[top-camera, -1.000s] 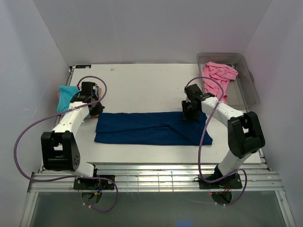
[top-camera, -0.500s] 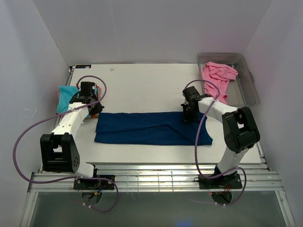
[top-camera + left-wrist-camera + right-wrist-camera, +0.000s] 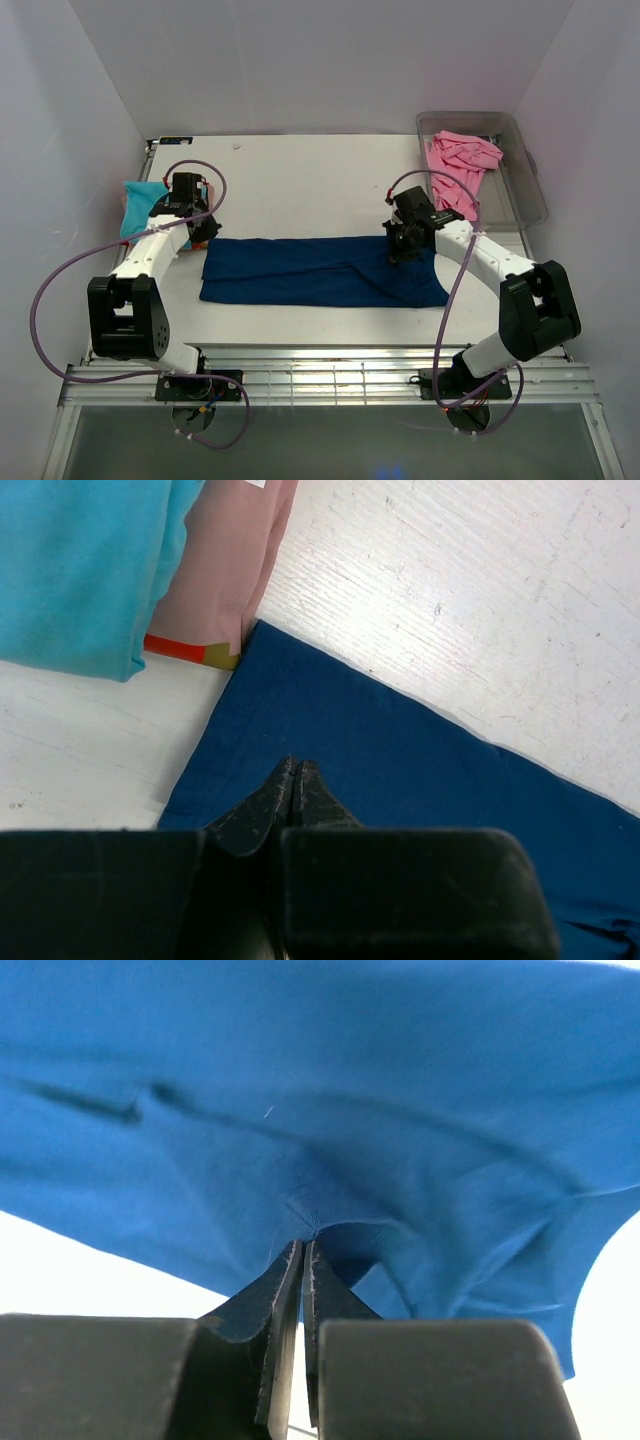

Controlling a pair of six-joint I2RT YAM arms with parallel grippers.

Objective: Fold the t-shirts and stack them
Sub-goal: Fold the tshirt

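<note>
The navy t-shirt (image 3: 320, 270) lies folded into a long strip across the table. My left gripper (image 3: 203, 234) sits at the strip's far left corner, jaws shut with the tips (image 3: 293, 767) above the navy cloth (image 3: 420, 780). My right gripper (image 3: 401, 246) is at the far edge near the right end, shut on a pinch of navy cloth (image 3: 330, 1130) that puckers at its tips (image 3: 303, 1244). A folded turquoise t-shirt (image 3: 140, 205) (image 3: 70, 570) lies at the left edge, on a dusty-pink folded one (image 3: 215, 580). A pink t-shirt (image 3: 460, 160) is crumpled in the tub.
The clear plastic tub (image 3: 530, 190) stands at the back right corner, the pink cloth hanging over its near-left rim. White tabletop (image 3: 300, 180) stretches behind the navy strip. Purple cables loop beside both arms.
The right gripper's jaws have closed on the navy cloth and its elbow has swung out to the right. The left arm has not moved.
</note>
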